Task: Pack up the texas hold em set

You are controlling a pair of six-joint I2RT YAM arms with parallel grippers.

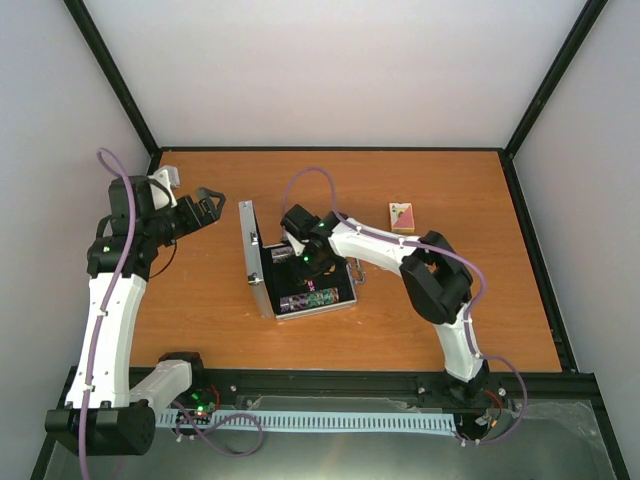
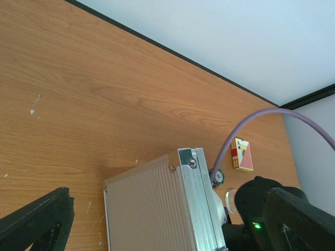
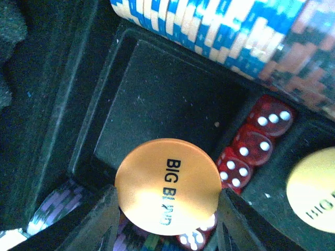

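Wooden table (image 1: pixel 500 321), silver case (image 1: pixel 250 245), right tool (image 3: pixel 167 214) pinching orange button (image 3: pixel 166 183), left tool (image 1: pixel 212 205) gaping

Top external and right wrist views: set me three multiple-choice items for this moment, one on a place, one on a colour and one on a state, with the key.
1. Where is the card deck relative to the open case?
A. inside it
B. on the table, apart from it, farther back and to the right
C. leaning on its lid

2. What colour are the dice in the case?
A. green
B. white
C. red

3. What is the right end effector doing?
A. shut on the orange BIG BLIND button
B. open and empty
C. shut on a die

Key:
1 B, the deck lies alone on bare wood.
2 C, the wrist view shows translucent red dice with white pips.
3 A, both fingers touch the button's edge, one on each side.
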